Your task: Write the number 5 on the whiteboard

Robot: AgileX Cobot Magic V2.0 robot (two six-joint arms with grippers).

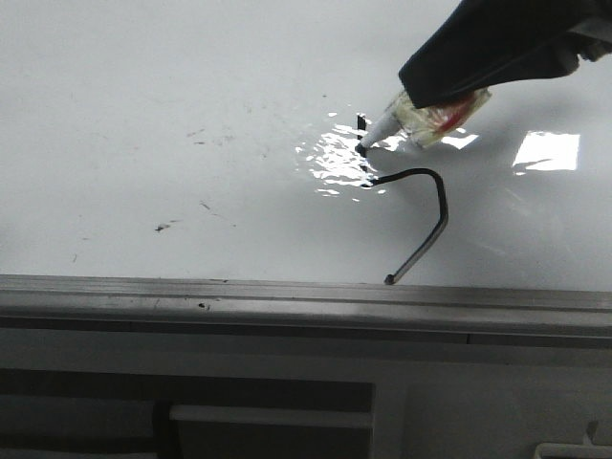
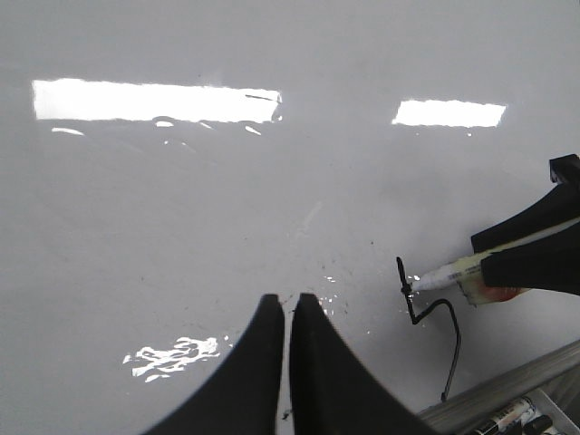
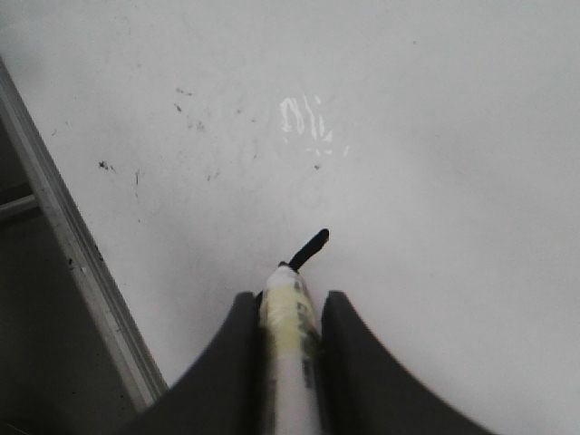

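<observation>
The whiteboard [image 1: 143, 96] is glossy white with glare and faint smudges. On it runs a thin black line of the number 5 [image 1: 442, 206]: a short upright stroke, then a long hooked tail that ends near the frame. My right gripper [image 1: 430, 96] is shut on a white marker [image 1: 435, 115], whose tip touches the upright stroke. The right wrist view shows the marker [image 3: 288, 317] clamped between the fingers [image 3: 344, 362], with a black stroke [image 3: 313, 246] just past its tip. My left gripper [image 2: 286, 301] hovers shut over bare board, left of the digit [image 2: 456, 331], holding nothing.
A grey aluminium frame edge [image 1: 287, 292] borders the board on the near side, with the tail's end almost on it. Small black smudge specks [image 1: 164, 227] lie left of the digit. Spare markers [image 2: 507, 417] lie beyond the frame [image 2: 507, 394] in the left wrist view.
</observation>
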